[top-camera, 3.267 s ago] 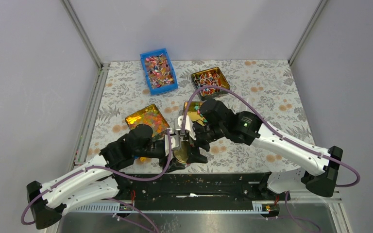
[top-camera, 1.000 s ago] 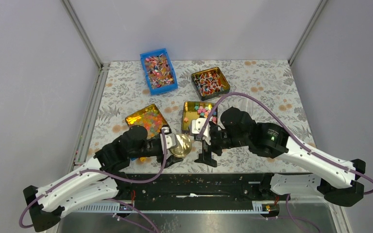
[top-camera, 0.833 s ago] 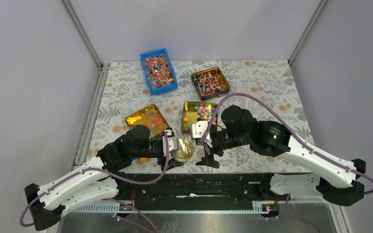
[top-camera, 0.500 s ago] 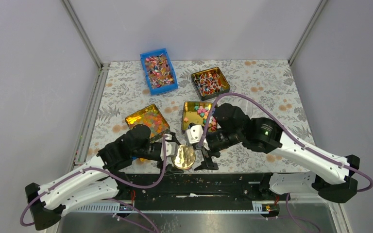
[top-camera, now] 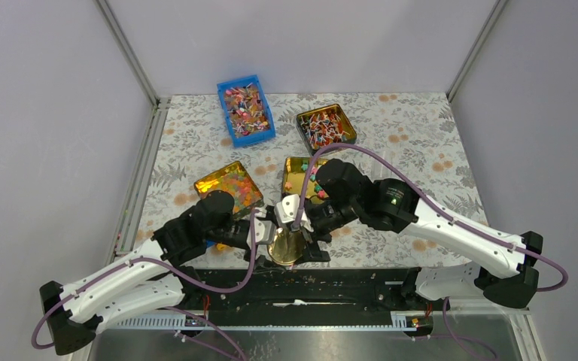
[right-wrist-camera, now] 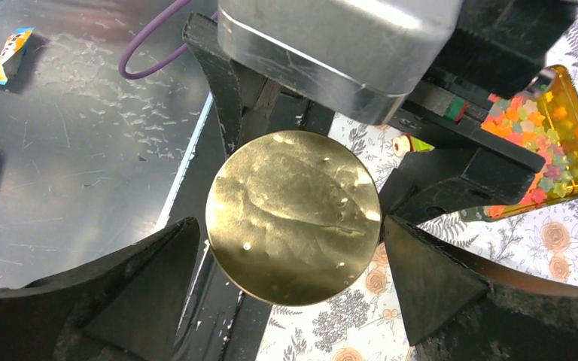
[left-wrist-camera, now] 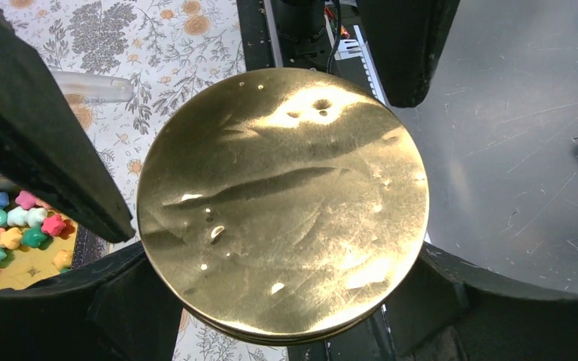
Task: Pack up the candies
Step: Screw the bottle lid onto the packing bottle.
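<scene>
Reaching in from the near left corner, the left arm (top-camera: 128, 274) stretches low along the near edge of the tabletop. The left gripper (left-wrist-camera: 280, 301) clamps a round gold disc (top-camera: 287, 244) by its rim at the middle of that edge, with one finger pressed to each side. The right arm (top-camera: 451, 229) extends from the near right corner, bends at the elbow and angles down toward the same spot, so the two wrists face each other. The right gripper (right-wrist-camera: 291, 226) has its fingers spread to either side of the disc, close against the rim; it cannot be told whether they press on it. The disc's face is shiny and dented, with bright glare across it. The candies (left-wrist-camera: 7, 233) are small star-shaped pieces in pink, blue, green and yellow. They lie in a square gold tray (top-camera: 287, 177) near the centre of the tabletop, just beyond the grippers and partly hidden by the right arm. A small blue and orange wrapper (right-wrist-camera: 16, 45) lies on the grey metal surface (right-wrist-camera: 83, 150) past the near edge; its print is too small to read.
</scene>
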